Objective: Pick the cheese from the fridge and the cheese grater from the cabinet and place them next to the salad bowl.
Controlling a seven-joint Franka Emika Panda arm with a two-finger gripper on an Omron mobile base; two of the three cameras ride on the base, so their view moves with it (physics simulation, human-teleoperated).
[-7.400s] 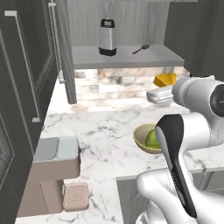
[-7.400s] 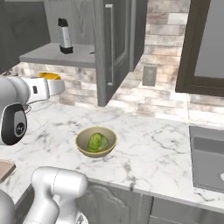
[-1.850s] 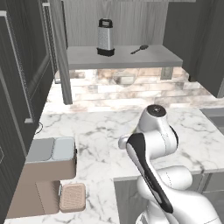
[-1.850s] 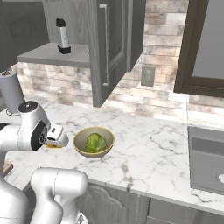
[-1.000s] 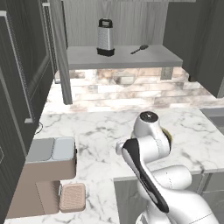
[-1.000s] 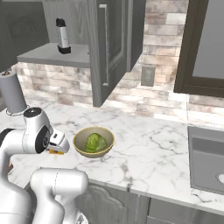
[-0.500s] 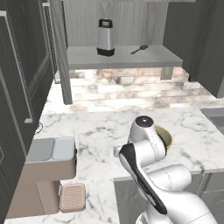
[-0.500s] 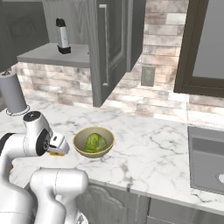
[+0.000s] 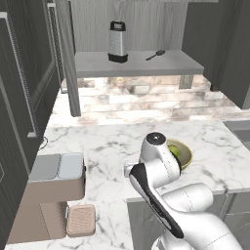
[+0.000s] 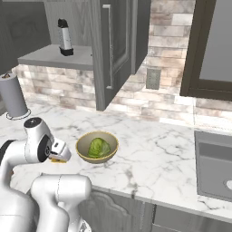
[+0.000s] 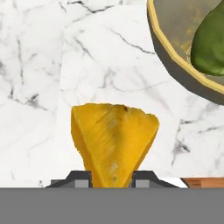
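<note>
Your jaws stay clenched on the small yellow-orange cheese wedge, which has come down low over the white marble bench, just beside the round tan salad bowl; release looks due next. The wedge's long axis runs along the jaws, broad end pointing away from them.

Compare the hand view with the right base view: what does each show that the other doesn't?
Hand view alone: the grainy face of the cheese pinched between the two dark fingertips of the pincer, above marble counter. Right base view alone: the cheese grater on the cabinet shelf, a paper towel roll, a wall outlet and the sink. Shared: the cheese, the salad bowl with its lettuce, and the marble.
</note>
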